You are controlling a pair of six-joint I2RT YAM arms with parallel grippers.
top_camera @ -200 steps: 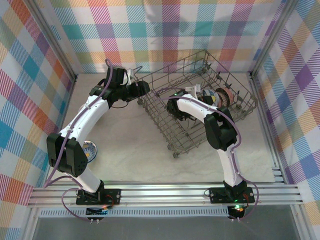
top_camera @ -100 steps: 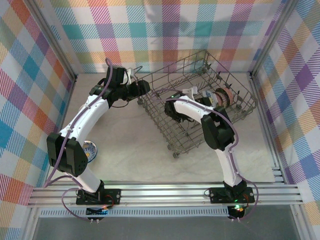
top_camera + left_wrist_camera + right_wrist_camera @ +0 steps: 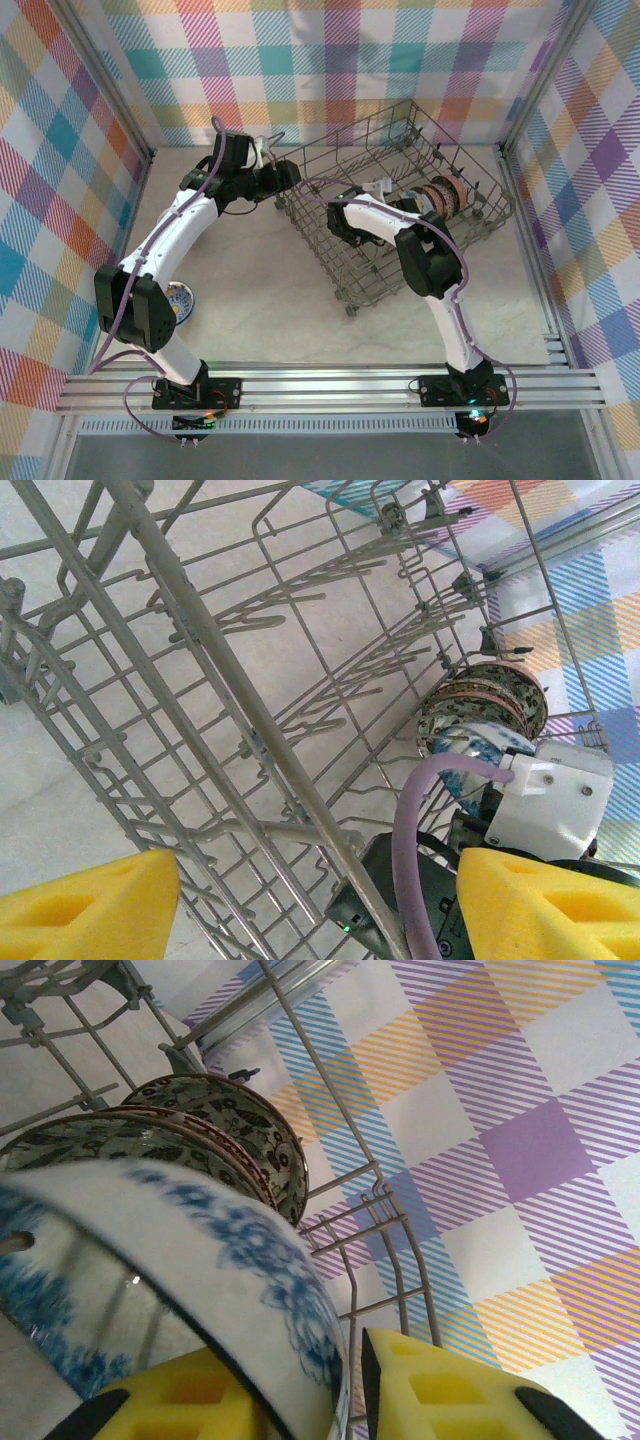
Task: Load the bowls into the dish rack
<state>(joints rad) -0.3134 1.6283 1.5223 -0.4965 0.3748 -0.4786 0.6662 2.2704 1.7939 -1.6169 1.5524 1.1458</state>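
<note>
Loose bowl (image 3: 183, 298): on surface (image 3: 260, 290), far left, half hidden by left arm (image 3: 170, 240). Left fingers (image 3: 90, 910): wide apart, dish rack (image 3: 197, 630) rail between them, untouched. Right fingers (image 3: 440, 1395): narrow, astride blue-patterned bowl (image 3: 200, 1260) beside racked bowls (image 3: 235, 1125); clamped or free, cannot tell. From the left wrist, cable (image 3: 410, 820) partly covers it.

Rack (image 3: 200, 640): grey wire throughout.
Floral bowls (image 3: 235, 1125): you have dark flower print on pale glaze, with reddish-brown bands at the rims.
Blue-and-white bowl (image 3: 200, 1250): white ground, blue flower pattern.
Small bowl (image 3: 184, 300) on the table: blue pattern, as far as you can make out.
Your finger pads (image 3: 90, 910): plain yellow.
Your arms (image 3: 180, 230): white shells, black joints.
Cable (image 3: 410, 820): pale purple.
Table (image 3: 260, 290): off-white, faintly marbled.
Walls (image 3: 330, 60): plaid of teal, orange, purple, pink and yellow on white.
</note>
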